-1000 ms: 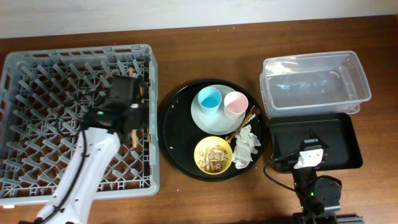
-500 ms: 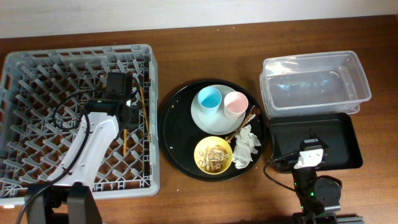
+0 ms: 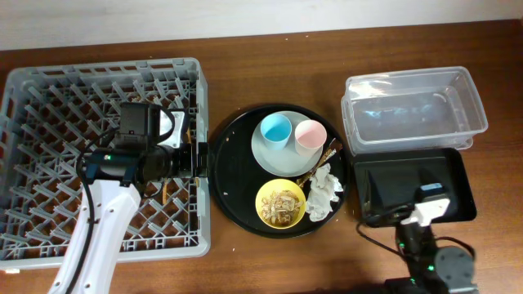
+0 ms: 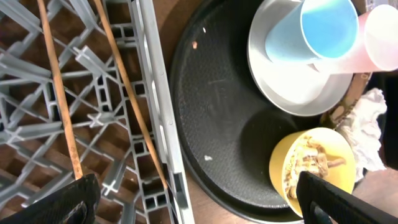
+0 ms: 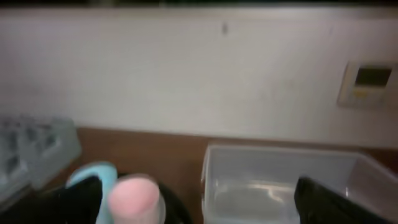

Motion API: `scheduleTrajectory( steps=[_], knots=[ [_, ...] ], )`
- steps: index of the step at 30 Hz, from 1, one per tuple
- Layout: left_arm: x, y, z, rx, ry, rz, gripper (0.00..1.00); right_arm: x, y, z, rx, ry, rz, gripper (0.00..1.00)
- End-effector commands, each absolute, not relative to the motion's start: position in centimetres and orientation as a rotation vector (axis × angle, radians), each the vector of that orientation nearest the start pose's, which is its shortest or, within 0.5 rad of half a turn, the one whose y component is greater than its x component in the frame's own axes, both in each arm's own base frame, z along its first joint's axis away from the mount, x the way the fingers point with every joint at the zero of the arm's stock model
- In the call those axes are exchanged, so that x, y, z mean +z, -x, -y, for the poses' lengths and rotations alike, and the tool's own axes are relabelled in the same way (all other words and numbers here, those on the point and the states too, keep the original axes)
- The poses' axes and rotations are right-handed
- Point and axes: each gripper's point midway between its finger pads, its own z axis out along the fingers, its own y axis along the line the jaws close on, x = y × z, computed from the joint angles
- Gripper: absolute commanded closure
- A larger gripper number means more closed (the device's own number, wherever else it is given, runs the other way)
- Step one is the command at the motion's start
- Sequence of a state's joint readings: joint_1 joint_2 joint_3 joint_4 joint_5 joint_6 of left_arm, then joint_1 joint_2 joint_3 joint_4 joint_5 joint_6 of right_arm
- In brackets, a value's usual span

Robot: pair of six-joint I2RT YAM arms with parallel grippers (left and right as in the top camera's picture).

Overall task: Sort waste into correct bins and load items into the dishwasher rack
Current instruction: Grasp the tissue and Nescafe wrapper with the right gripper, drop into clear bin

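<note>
Brown desk [image 3: 270, 45]. Overhead: left hand [image 3: 199, 158] hovering centre-frame at rack [image 3: 98, 65] rim, facing round tray [image 3: 233, 175], probably lining up next dish. Left wrist: hand sitting apart, empty; chopsticks [image 4: 59, 93] lying in rack, upper left. Right wrist, blurry: right hand [image 5: 199, 202] sitting apart, clear tub [image 5: 273, 180] lower right.

Left arm: wrist is swung round since a second ago. Left gripper [image 3: 203, 159] no longer points to the far side over the dishwasher rack [image 3: 24, 82]. It now faces right, at the rack's right wall, just beside the round black tray [image 3: 233, 196], and sits slightly nearer than before.

Its fingers [image 4: 74, 199] are spread wide with nothing between them.

Chopsticks [image 4: 59, 93]: a second ago under the gripper, now lying loose among the pegs by the right wall.

Right arm: right gripper [image 3: 429, 208] is raised and tilted over the black tray bin [image 3: 458, 167]. Its wrist view is blurred.
</note>
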State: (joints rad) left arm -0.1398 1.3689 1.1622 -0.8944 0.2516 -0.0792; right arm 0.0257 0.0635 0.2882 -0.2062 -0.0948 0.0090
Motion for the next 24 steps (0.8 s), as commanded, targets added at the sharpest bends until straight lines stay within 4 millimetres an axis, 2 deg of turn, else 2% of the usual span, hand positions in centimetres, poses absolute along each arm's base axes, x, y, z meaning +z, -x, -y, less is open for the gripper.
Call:
scheduleTrajectory(
  steps=[1, 3, 4, 5, 6, 8, 9, 10, 11, 12, 13, 14, 17, 18, 19, 20, 21, 24],
  knots=[
    [17.1, -32.0, 9.1, -0.427, -0.16, -2.656, 0.01, 29.1, -21.8, -2.8, 0.181, 0.06, -1.698, 0.01],
    [17.1, -32.0, 9.1, -0.427, -0.16, -2.656, 0.01, 30.2, -21.7, -2.9, 0.198, 0.049, -1.941, 0.01],
    [17.1, -32.0, 9.1, -0.427, -0.16, -2.656, 0.01, 30.9, -21.5, -3.9, 0.264, 0.072, -2.085, 0.01],
    [17.1, -32.0, 9.1, -0.427, -0.16, -2.656, 0.01, 32.1, -21.2, -5.9, 0.406, 0.13, -2.178, 0.01],
    [17.1, -32.0, 9.1, -0.427, -0.16, -2.656, 0.01, 33.6, -20.9, -9.5, 0.688, 0.233, -2.25, 0.01],
    [17.1, -32.0, 9.1, -0.427, -0.16, -2.656, 0.01, 32.6, -21.7, -11.1, 0.861, 0.219, -2.333, 0.01],
    [17.1, -32.0, 9.1, -0.427, -0.16, -2.656, 0.01, 30.3, -23.2, -11.1, 0.939, 0.009, -2.473, 0.01],
    [17.1, -32.0, 9.1, -0.427, -0.16, -2.656, 0.01, 28.3, -24.1, -10.8, 0.924, -0.127, -2.562, 0.18],
    [17.1, -32.0, 9.1, -0.427, -0.16, -2.656, 0.01, 25.8, -24.7, -10.1, 0.823, -0.285, -2.658, 0.24],
    [17.1, -32.0, 9.1, -0.427, -0.16, -2.656, 0.01, 23.0, -24.9, -9.0, 0.62, -0.469, -2.734, 0.23],
    [17.1, -32.0, 9.1, -0.427, -0.16, -2.656, 0.01, 21.2, -25.0, -8.4, 0.436, -0.581, -2.753, 0.2],
    [17.1, -32.0, 9.1, -0.427, -0.16, -2.656, 0.01, 19.1, -25.3, -8.9, 0.256, -0.637, -2.739, 0.16],
    [17.1, -32.0, 9.1, -0.427, -0.16, -2.656, 0.01, 15.0, -26.5, -11.3, 0.073, -0.687, -2.708, 0.15],
    [17.1, -32.0, 9.1, -0.427, -0.16, -2.656, 0.01, 12.8, -27.3, -12.2, 0.013, -0.691, -2.74, 0.11],
    [17.1, -32.0, 9.1, -0.427, -0.16, -2.656, 0.01, 11.6, -27.7, -12.4, -0.013, -0.692, -2.76, 0.11],
    [17.1, -32.0, 9.1, -0.427, -0.16, -2.656, 0.01, 9.4, -28.3, -12.8, -0.065, -0.693, -2.796, 0.11],
    [17.1, -32.0, 9.1, -0.427, -0.16, -2.656, 0.01, 8.0, -28.5, -13.0, -0.095, -0.692, -2.818, 0.11],
    [17.1, -32.0, 9.1, -0.427, -0.16, -2.656, 0.01, 4.7, -29.1, -13.6, -0.138, -0.696, -2.867, 0.11]
  ],
)
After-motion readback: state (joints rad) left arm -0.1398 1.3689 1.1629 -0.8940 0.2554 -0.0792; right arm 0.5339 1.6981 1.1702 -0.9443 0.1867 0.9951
